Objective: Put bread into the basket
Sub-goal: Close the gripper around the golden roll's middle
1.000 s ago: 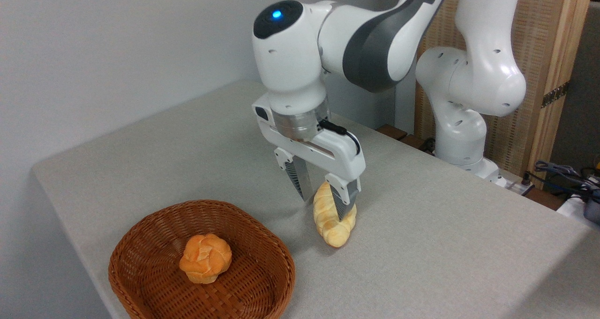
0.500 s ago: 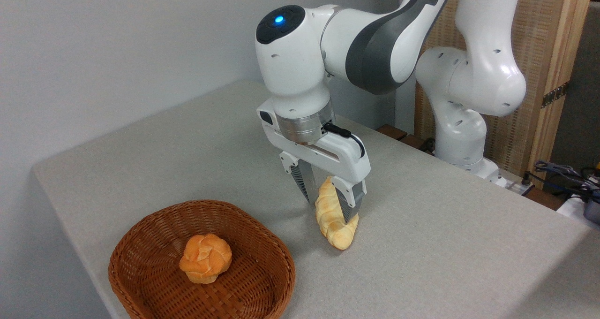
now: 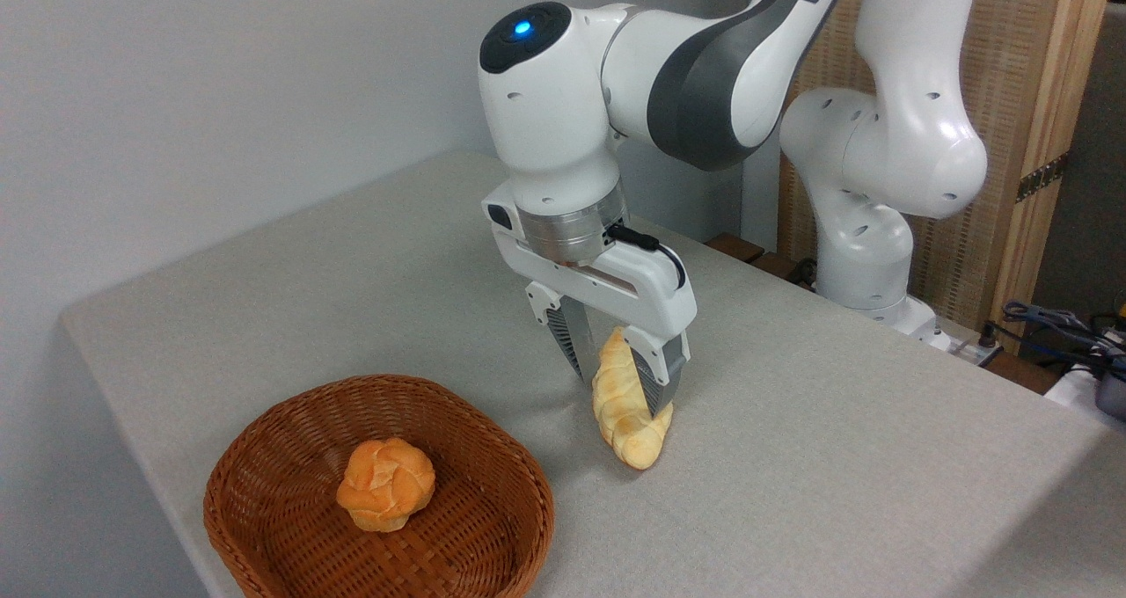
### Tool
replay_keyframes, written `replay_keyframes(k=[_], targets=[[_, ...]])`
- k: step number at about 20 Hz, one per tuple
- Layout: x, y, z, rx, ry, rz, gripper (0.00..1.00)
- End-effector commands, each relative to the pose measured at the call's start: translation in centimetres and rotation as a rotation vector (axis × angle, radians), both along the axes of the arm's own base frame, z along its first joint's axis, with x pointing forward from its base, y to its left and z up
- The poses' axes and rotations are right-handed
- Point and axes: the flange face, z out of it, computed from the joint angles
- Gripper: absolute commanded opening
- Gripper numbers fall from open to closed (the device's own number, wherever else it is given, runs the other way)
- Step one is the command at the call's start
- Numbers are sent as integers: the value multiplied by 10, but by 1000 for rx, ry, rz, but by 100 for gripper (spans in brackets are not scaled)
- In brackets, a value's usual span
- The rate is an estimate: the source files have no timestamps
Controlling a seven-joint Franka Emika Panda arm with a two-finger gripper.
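Woven brown wicker basket, lower left, holds a knotted orange roll. Open hand straddles the braided golden bread, tilted, at centre frame.

One fixed camera looks down at a slant from above the worktop's near corner, fairly close. It faces across toward the arm's base at two o'clock; the basket sits nearest, at seven o'clock.
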Motion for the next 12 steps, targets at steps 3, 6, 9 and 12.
replay_keyframes(k=[3, 6, 9, 12], targets=[[-5, -1, -8, 29, 35, 53, 100], [-2, -7, -22, 37, 68, 42, 100], [3, -27, -38, 53, 89, 10, 100], [6, -35, -39, 58, 89, -5, 100]])
